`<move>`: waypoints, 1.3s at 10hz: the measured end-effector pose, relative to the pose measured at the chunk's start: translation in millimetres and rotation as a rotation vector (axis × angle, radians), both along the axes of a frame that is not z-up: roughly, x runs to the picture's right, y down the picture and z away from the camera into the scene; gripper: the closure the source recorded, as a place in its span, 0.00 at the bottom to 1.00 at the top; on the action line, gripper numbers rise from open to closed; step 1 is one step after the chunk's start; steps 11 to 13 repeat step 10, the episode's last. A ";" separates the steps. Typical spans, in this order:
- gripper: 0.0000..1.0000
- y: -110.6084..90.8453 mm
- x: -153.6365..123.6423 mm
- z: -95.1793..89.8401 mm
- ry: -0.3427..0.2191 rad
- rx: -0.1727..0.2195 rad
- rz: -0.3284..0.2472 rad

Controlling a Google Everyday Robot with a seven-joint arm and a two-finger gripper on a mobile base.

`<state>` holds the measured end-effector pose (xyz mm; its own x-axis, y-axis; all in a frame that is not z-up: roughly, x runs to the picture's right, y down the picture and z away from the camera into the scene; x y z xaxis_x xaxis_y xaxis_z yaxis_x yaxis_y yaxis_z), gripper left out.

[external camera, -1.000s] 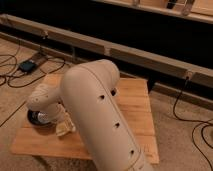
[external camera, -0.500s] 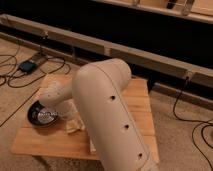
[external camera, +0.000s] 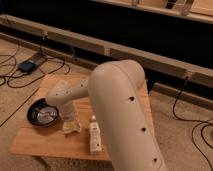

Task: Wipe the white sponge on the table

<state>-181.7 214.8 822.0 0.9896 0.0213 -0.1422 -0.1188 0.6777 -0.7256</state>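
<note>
The white sponge (external camera: 72, 126) lies on the wooden table (external camera: 40, 142), left of centre near the front. My gripper (external camera: 69, 118) comes down from the cream wrist (external camera: 61, 95) and sits right on top of the sponge, touching its upper side. The large cream upper arm (external camera: 125, 110) fills the middle and right of the view and hides much of the table behind it.
A dark round bowl (external camera: 42, 113) stands on the table just left of the sponge. A small white bottle (external camera: 95, 135) lies on the table just right of it. Cables and a black box (external camera: 27, 65) lie on the floor at the left.
The wrist and gripper have moved right, away from the bowl, and the sponge has shifted slightly right with them. The upper arm swung right, uncovering the bottle.
</note>
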 end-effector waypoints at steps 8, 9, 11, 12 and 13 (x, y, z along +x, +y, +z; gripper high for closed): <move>0.20 -16.1 21.3 -11.8 -0.046 0.044 0.061; 0.20 -16.0 19.3 -12.1 -0.049 0.044 0.062; 0.20 -16.1 19.8 -11.8 -0.049 0.044 0.062; 0.20 -16.1 19.8 -11.8 -0.049 0.044 0.062; 0.20 -16.1 19.8 -11.8 -0.049 0.044 0.062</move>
